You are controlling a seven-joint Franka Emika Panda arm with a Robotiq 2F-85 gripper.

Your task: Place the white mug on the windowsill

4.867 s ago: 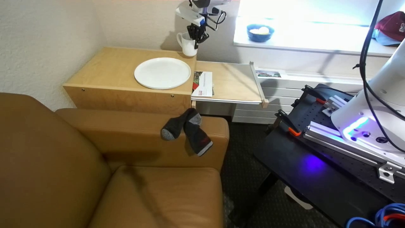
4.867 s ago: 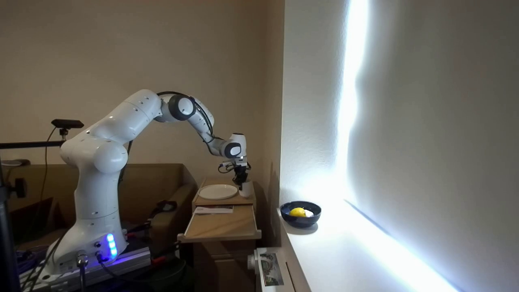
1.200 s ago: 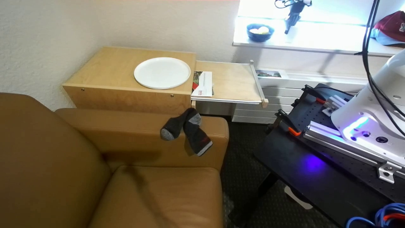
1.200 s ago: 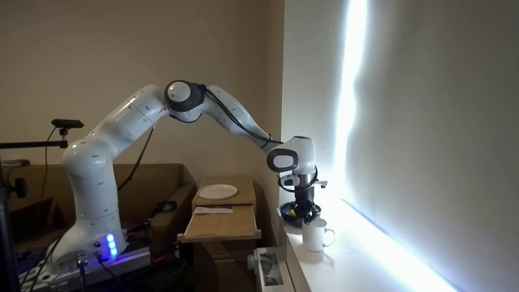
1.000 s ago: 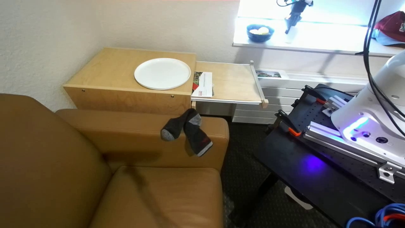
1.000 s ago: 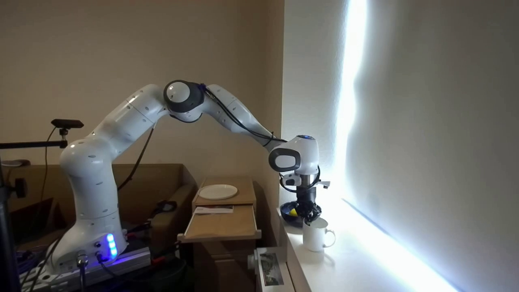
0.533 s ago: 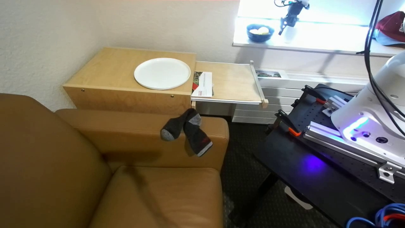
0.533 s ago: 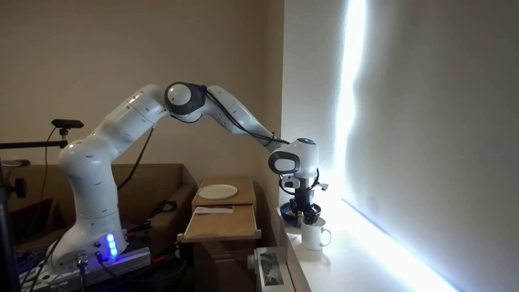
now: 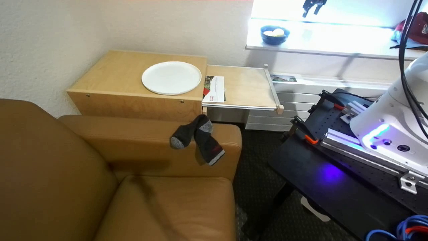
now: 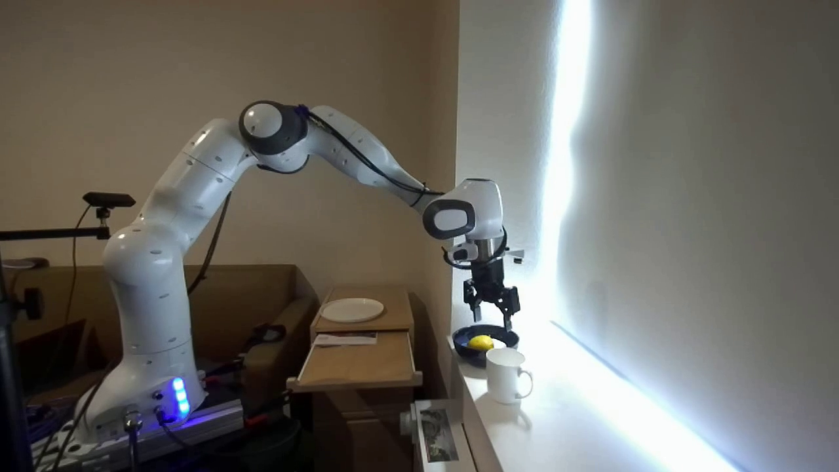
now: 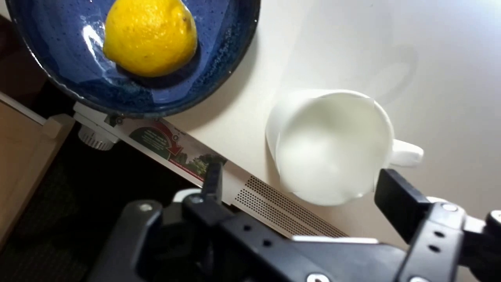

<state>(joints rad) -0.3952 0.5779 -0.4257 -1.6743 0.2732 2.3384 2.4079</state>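
Note:
The white mug (image 10: 503, 375) stands upright on the windowsill (image 10: 557, 423), beside a dark blue bowl. In the wrist view I look down into the mug (image 11: 332, 145), its handle pointing right over the pale sill (image 11: 450, 98). Glare nearly washes it out in an exterior view where the sill (image 9: 344, 40) is very bright. My gripper (image 10: 492, 319) hangs above the mug, fingers apart and nothing between them. In the wrist view the gripper (image 11: 300, 176) shows widely spread fingers, the right pad (image 11: 401, 203) overlapping the mug's edge in the picture only.
The blue bowl (image 10: 467, 356) with a lemon (image 11: 150, 37) is close to the mug. A red cap (image 9: 414, 30) lies farther along the sill. Below the sill runs a radiator (image 9: 321, 88). A white plate (image 9: 171, 77) rests on the wooden cabinet, above a pulled-out shelf (image 9: 247, 85).
The mug went from the wooden cabinet to the sill in my gripper's hold. Within the last second the fingers spread, released it, and the arm rose; the mug stayed on the sill.

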